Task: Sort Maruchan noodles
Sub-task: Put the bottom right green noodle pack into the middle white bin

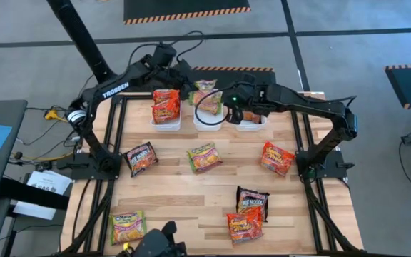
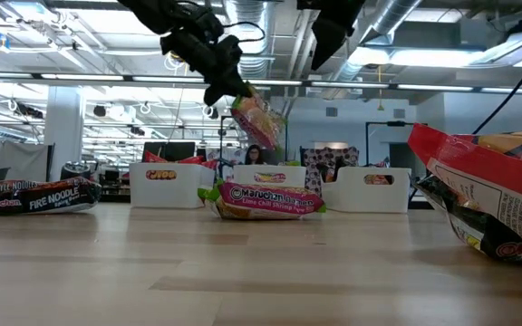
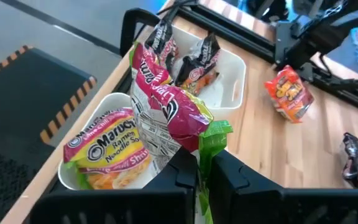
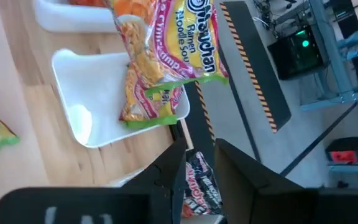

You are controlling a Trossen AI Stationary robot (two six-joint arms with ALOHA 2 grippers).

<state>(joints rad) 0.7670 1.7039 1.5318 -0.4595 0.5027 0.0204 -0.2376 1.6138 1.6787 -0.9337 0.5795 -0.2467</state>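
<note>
My left gripper [image 1: 188, 87] [image 3: 199, 163] is shut on a green-yellow Maruchan packet [image 1: 205, 90] [image 2: 257, 119] above the middle white bin [image 1: 209, 123]. Another green-yellow packet [image 3: 104, 152] lies in that bin. My right gripper [image 1: 232, 108] [image 4: 199, 160] is open above the right bin [image 1: 252, 126], where black packets [image 3: 194, 62] [image 4: 199, 185] rest. The left bin [image 1: 166, 123] holds red-orange packets [image 1: 166, 103]. Several more packets lie flat on the table, such as a green one [image 1: 204, 157] and a black one [image 1: 252, 202]. My left gripper pinches the packet's green sealed end [image 3: 212, 138] between its two fingers, coming slanting down from above. The packet is lifted clear and hangs tilted below the fingers [image 2: 234, 91], over the middle bin.
Loose packets lie at mid-table [image 1: 141, 158] [image 1: 277, 158] and toward the near edge [image 1: 127, 227] [image 1: 245, 225]. The three bins stand in a row along the far edge. Bare wood shows between the bins and the loose packets.
</note>
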